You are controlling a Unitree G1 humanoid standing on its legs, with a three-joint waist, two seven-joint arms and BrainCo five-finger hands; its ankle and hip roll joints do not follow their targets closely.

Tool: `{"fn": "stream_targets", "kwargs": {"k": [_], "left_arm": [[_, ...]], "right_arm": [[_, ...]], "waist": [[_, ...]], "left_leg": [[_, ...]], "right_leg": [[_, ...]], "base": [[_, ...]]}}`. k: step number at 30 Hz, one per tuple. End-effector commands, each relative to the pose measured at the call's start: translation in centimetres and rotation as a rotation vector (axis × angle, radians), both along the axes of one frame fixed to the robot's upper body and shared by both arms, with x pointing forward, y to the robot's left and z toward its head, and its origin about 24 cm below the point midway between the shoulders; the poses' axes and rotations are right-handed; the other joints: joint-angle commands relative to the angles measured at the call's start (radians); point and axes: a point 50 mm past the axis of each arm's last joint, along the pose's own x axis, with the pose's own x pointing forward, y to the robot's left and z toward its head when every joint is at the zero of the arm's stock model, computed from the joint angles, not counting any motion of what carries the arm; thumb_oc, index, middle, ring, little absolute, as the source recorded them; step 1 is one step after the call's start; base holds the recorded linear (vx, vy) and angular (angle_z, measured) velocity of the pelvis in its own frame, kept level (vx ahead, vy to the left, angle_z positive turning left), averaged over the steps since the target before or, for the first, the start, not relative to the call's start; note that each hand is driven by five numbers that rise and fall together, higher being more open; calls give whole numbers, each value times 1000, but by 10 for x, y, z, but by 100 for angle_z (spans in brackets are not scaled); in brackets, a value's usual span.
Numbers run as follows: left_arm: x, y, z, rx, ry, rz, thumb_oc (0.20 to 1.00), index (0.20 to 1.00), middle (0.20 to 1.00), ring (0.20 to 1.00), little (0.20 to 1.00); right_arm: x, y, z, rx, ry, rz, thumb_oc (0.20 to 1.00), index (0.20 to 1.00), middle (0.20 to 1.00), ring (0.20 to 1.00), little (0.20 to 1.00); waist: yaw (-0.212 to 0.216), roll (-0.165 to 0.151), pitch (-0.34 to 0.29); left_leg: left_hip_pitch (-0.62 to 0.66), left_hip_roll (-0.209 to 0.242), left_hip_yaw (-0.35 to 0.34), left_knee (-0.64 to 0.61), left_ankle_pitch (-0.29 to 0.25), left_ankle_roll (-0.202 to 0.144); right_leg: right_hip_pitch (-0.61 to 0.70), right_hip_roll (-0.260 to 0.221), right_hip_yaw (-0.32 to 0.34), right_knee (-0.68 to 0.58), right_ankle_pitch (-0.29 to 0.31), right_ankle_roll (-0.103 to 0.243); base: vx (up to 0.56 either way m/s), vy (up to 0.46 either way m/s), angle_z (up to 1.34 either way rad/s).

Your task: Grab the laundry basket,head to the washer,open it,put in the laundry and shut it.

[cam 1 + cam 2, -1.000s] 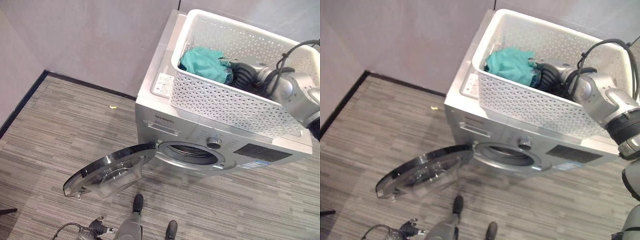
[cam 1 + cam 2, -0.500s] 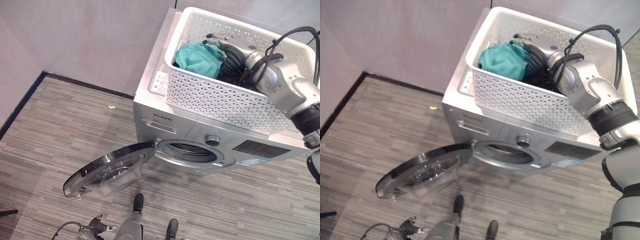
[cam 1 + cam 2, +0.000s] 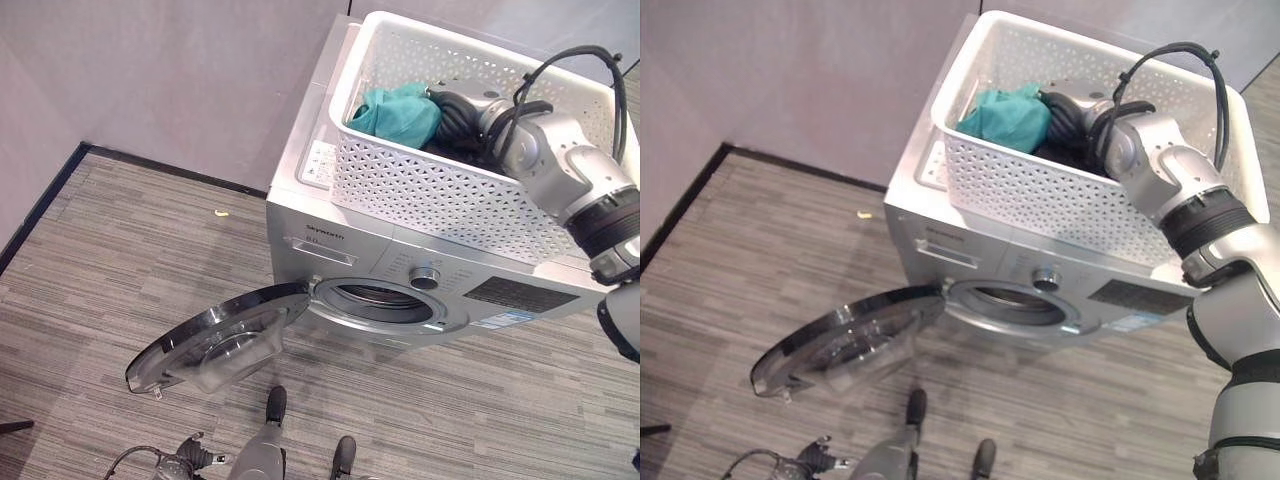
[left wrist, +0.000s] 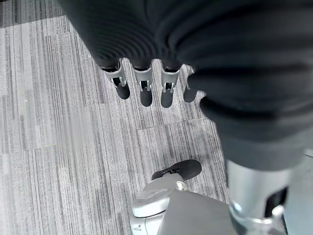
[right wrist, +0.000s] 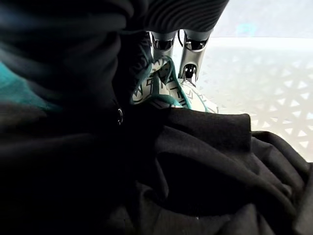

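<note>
A white perforated laundry basket stands on top of the silver washer. Inside it lie a teal cloth and a black cloth. My right hand reaches into the basket from the right and sits against the teal cloth, on top of the black one. The washer's round door hangs wide open to the lower left, baring the drum opening. My left hand hangs low over the floor with straight fingers and nothing in it.
The washer stands against a grey wall with a dark baseboard. Striped grey flooring spreads to the left and in front of it. A small yellow scrap lies on the floor near the wall. The open door juts out over the floor.
My right hand, which was open beside the teal cloth half a second ago, has closed on it. The view has shifted slightly. The door and basket have not moved.
</note>
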Motion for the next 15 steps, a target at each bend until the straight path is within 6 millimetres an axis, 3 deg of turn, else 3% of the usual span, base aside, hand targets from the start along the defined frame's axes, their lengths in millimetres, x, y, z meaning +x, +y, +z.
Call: {"fn": "stream_targets", "kwargs": {"k": [1, 4, 6, 7, 10, 13, 15], "left_arm": [[-3, 4, -1, 8, 35, 57, 1000, 1000, 1000, 1000, 1000], [-2, 5, 0, 12, 23, 61, 1000, 1000, 1000, 1000, 1000], [-1, 4, 0, 8, 17, 54, 1000, 1000, 1000, 1000, 1000], [5, 0, 1, 5, -7, 47, 1000, 1000, 1000, 1000, 1000], [11, -4, 2, -2, -32, 26, 1000, 1000, 1000, 1000, 1000], [28, -19, 4, -26, -98, -57, 1000, 1000, 1000, 1000, 1000], [32, -22, 6, -28, -115, -78, 1000, 1000, 1000, 1000, 1000]], "right_arm": [[7, -10, -14, 144, -4, -66, 200, 200, 200, 200, 200], [5, -34, 1, 397, -78, -110, 200, 200, 200, 200, 200], [4, -38, 3, 443, -92, -116, 200, 200, 200, 200, 200], [2, -49, 8, 574, -150, -131, 200, 200, 200, 200, 200], [1, -57, 14, 713, -190, -129, 200, 200, 200, 200, 200], [-8, -64, 56, 988, -329, -48, 200, 200, 200, 200, 200], [-12, -69, 64, 1013, -361, -48, 200, 200, 200, 200, 200]], "waist": [[28, 7, -1], [28, 12, -33], [28, 13, -42], [30, 17, -49], [36, 22, -65], [47, 28, -92], [48, 32, -100]], "left_leg": [[-27, 41, -28, 4, -14, -53], [8, 43, -24, 4, -20, -58], [16, 43, -26, 4, -22, -59], [26, 42, -28, 4, -22, -60], [37, 43, -33, 4, -22, -62], [68, 41, -41, 4, -29, -67], [68, 42, -45, 4, -24, -68]], "right_leg": [[10, -81, -20, -2, 138, 85], [46, -84, -34, -2, 135, 86], [54, -85, -39, -2, 132, 86], [66, -85, -46, -2, 127, 87], [83, -85, -57, -2, 114, 85], [119, -83, -82, -2, 97, 85], [121, -82, -86, -2, 95, 84]], "base": [[43, -17, -1], [65, -35, 5], [40, -27, 8], [33, -27, 3], [11, -9, 1], [3, -44, 9], [-4, -21, 15]]}}
